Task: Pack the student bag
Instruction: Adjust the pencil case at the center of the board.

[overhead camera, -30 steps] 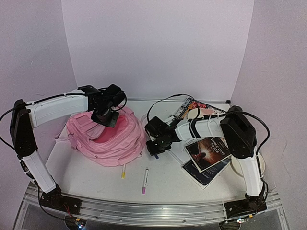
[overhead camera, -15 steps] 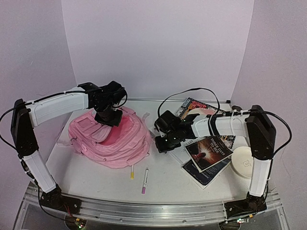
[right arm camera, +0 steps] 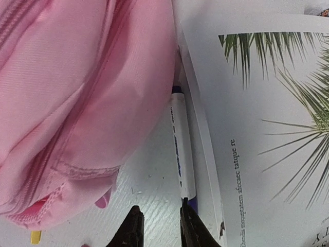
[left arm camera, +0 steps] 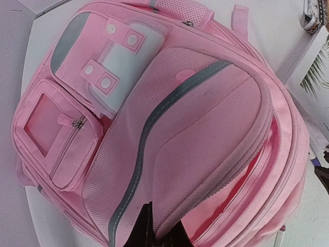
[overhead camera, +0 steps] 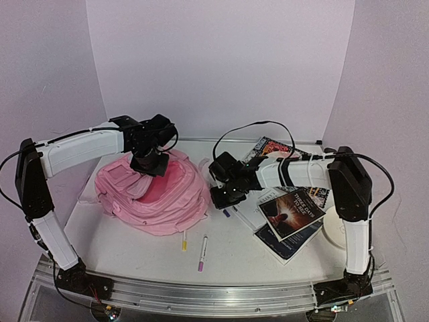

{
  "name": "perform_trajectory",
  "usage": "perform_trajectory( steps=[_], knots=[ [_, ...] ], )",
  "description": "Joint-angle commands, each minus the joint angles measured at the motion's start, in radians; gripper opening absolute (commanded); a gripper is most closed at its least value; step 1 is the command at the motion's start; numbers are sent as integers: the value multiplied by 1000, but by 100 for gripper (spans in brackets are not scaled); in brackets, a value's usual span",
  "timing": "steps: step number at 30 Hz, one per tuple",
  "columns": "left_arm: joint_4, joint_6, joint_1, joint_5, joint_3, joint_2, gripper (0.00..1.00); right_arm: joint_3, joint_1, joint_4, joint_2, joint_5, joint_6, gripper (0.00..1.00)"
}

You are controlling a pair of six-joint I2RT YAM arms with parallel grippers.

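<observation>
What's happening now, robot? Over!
Left end effector pinching backpack flap. Right end effector open, at pen. Pen lies between backpack and book.

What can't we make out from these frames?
- Inside of the student bag: left wrist view, the flap covers all but a dark pink slit.
- Grip of the left gripper: fingers cut off by the bottom edge there; in the top view the wrist hides them.
- Print on the blue-capped marker: right wrist view, too small and blurred.
- Yellow-tipped pen: right wrist view, all but the tip hidden by the backpack.
</observation>
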Motion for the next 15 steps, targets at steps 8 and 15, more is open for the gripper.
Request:
perform_trajectory(
  steps=[8,15],
  knots=[
    [-7,-11,6,-77,27,10,0,105,-24,-73,135,36,-34,26],
    [-7,-1,7,-67,40,24,0,133,-32,-93,190,13,-34,21]
  ],
)
